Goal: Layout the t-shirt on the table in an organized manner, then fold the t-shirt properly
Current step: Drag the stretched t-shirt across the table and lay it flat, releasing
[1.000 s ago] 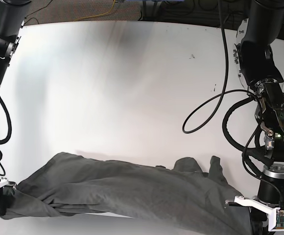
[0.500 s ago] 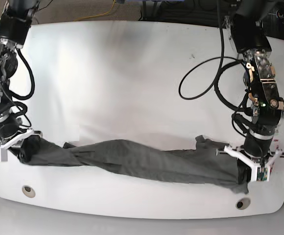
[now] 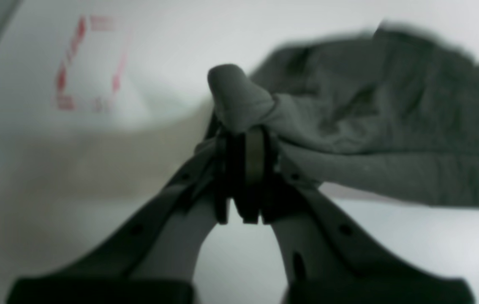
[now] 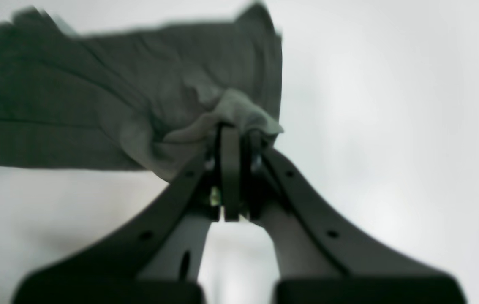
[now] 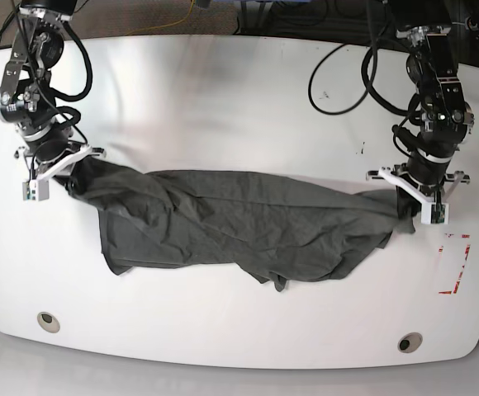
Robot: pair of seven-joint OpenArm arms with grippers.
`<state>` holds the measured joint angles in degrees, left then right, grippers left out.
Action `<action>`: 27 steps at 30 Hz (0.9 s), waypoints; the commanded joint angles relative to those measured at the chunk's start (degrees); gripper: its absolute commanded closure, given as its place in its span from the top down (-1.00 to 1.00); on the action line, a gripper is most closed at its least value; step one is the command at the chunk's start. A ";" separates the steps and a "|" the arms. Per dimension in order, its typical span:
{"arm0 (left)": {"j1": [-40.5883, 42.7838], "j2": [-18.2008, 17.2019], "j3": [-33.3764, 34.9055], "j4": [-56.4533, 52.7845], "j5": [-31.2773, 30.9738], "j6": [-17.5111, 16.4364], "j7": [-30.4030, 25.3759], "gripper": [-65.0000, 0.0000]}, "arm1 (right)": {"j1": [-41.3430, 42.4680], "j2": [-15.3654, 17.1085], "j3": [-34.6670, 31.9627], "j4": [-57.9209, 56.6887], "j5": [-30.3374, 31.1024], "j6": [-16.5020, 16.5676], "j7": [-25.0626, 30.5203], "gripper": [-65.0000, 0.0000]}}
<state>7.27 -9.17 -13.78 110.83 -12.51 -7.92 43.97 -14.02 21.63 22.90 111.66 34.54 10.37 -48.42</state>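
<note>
Both tools are clamped on the shirt point(image 5: 239, 223): the left tool point(image 5: 409, 200) pinches one end, the right tool point(image 5: 73, 173) the other. The shirt sags onto the surface point(image 5: 223, 99), bunched and wrinkled. Uneven pulling could slip a pinch or leave the folds trapped underneath.
</note>
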 commanded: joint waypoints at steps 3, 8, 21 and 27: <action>4.73 -0.63 -0.68 1.13 -0.28 0.14 -2.16 -0.91 | -3.34 -1.10 0.45 1.18 0.66 0.13 1.70 -1.00; 9.48 -0.90 -0.86 1.13 -0.28 0.14 -2.16 -0.91 | -6.07 -1.36 0.36 1.18 0.66 -0.13 1.70 -1.00; 16.51 -0.98 -8.59 0.87 0.16 -10.58 -2.16 -0.91 | -12.48 -1.45 0.36 1.18 0.66 -0.31 1.70 -1.00; 18.27 -2.22 -10.26 0.69 0.34 -13.57 -2.08 -0.90 | -14.24 -1.45 0.27 1.18 0.58 -0.31 1.70 -0.98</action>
<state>24.99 -9.85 -23.83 110.72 -11.88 -20.73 43.07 -27.70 19.38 22.83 111.70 34.74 9.93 -48.07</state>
